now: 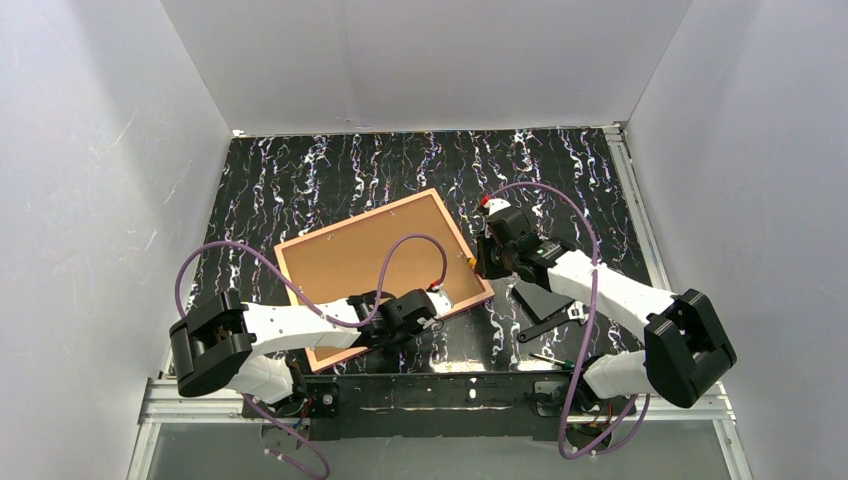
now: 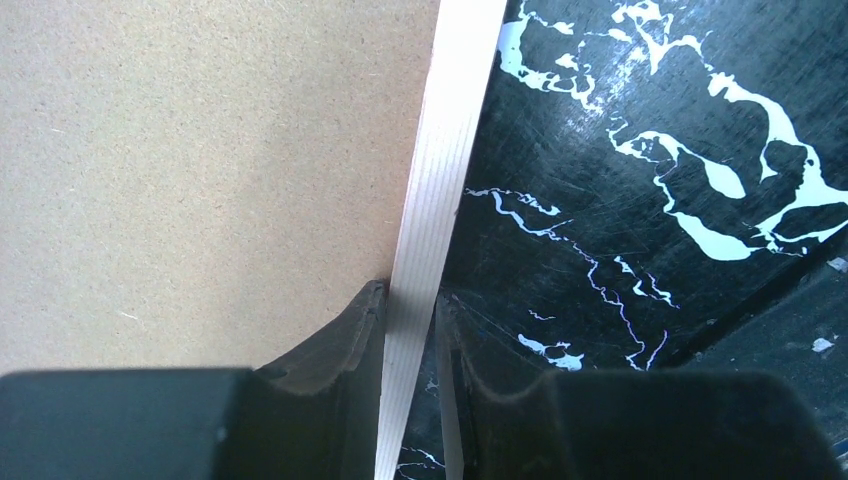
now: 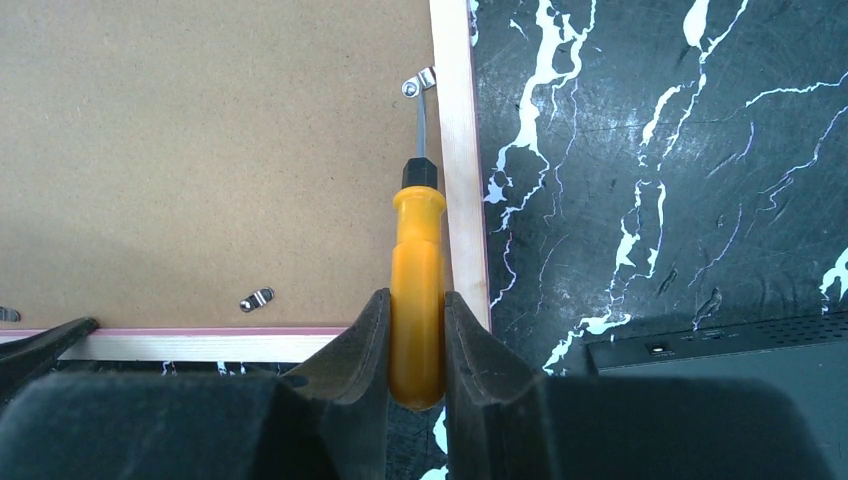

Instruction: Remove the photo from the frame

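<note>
The pink frame [image 1: 355, 217] lies face down on the table, its brown backing board [image 1: 350, 255] up. The photo is hidden beneath that board. My left gripper [image 1: 438, 300] is shut on the frame's near right rim [image 2: 440, 150], one finger [image 2: 365, 310] on the board side and the other on the outside. My right gripper [image 1: 476, 262] is shut on an orange-handled screwdriver [image 3: 418, 250]. The screwdriver's shaft lies along the inside of the right rim [image 3: 455, 150], and its tip touches a small metal clip [image 3: 420, 85].
Another metal clip [image 3: 257, 298] sits on the backing near the frame's corner. A flat black stand piece [image 1: 545, 300] lies on the marbled table right of the frame, under my right arm. White walls close in the table [image 1: 300, 170] on three sides.
</note>
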Available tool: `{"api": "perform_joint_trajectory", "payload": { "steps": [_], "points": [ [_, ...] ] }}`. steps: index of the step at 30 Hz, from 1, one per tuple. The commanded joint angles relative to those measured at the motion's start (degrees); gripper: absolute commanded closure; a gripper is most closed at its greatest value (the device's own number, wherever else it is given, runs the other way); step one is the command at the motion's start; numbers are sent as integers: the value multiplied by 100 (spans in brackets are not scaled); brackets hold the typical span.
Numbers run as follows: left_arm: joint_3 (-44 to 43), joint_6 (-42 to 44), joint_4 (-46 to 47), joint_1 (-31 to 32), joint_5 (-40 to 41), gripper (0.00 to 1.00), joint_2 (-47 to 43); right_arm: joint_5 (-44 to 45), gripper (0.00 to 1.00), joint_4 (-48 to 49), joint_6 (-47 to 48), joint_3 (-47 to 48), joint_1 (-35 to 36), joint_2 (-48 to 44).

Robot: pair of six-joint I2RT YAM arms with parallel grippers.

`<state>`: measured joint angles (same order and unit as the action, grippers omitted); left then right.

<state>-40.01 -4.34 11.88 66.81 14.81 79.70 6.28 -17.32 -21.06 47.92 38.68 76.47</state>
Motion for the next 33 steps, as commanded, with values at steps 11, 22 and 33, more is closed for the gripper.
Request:
{"api": "perform_joint_trajectory", "payload": {
  "steps": [11,22,33],
  "points": [
    [496,-414,-857,-80,-288,100,275,192,99,560,275,469,18,683],
    [474,-422,-826,-80,-319,100,359,401,99,220,-33,-94,34,116],
    [472,-441,-906,-80,-372,100,339,218,99,914,237,337,35,884]
  ]
}}
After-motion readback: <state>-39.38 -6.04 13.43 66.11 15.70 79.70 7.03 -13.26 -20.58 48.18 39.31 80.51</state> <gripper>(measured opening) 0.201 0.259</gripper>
